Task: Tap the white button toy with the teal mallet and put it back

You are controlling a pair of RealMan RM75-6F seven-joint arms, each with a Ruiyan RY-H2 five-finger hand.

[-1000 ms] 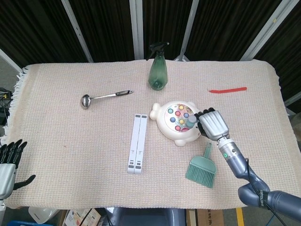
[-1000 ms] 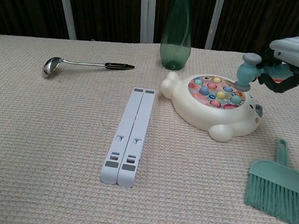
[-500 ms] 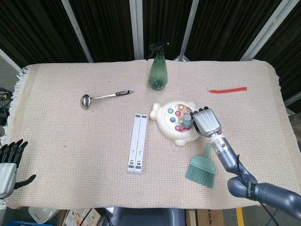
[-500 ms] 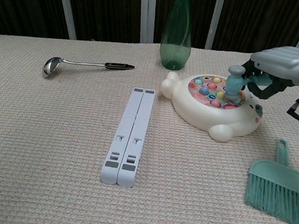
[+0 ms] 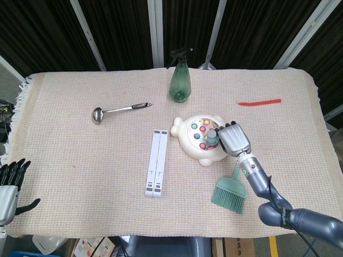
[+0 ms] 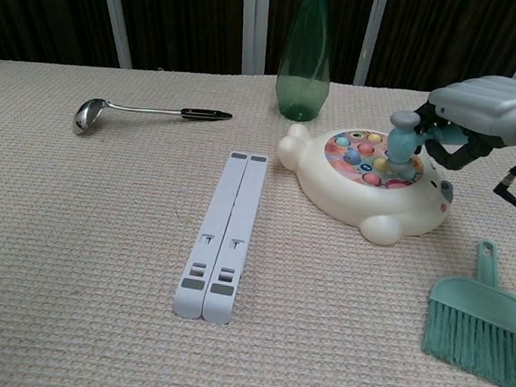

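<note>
Right of centre in the head view, my right hand (image 5: pixel 235 140) is wrapped around the teal mallet (image 6: pixel 401 149), fingers curled in on the handle so that most of it is hidden. Only the mallet head shows clearly in the chest view, standing upright with its lower face down on the coloured buttons of the white button toy (image 6: pixel 368 188). From above, the mallet (image 5: pixel 213 137) is just a small teal patch at the edge of my knuckles. The toy (image 5: pixel 199 140) lies on the woven table mat (image 5: pixel 80 155), and my hand covers its right side in the head view.

No writing or brand can be read anywhere — the white folding stand (image 5: pixel 156 169) carries small marks near its lower end, too tiny to make out. Above the toy stands a green spray bottle (image 5: pixel 180 76); the chest view cuts off its top (image 6: pixel 305 52). A metal ladle (image 5: pixel 119 111) lies in the upper left of the mat, and a thin red strip (image 5: pixel 259 101) in the upper right, seen only from above. A teal hand brush (image 5: pixel 230 191) lies just below my right wrist, its bristles cut by the frame edge in the chest view (image 6: pixel 480 330).

At the lower left edge of the head view my left hand (image 5: pixel 10 187) holds nothing, dark fingers apart — partly cut off by the frame.
</note>
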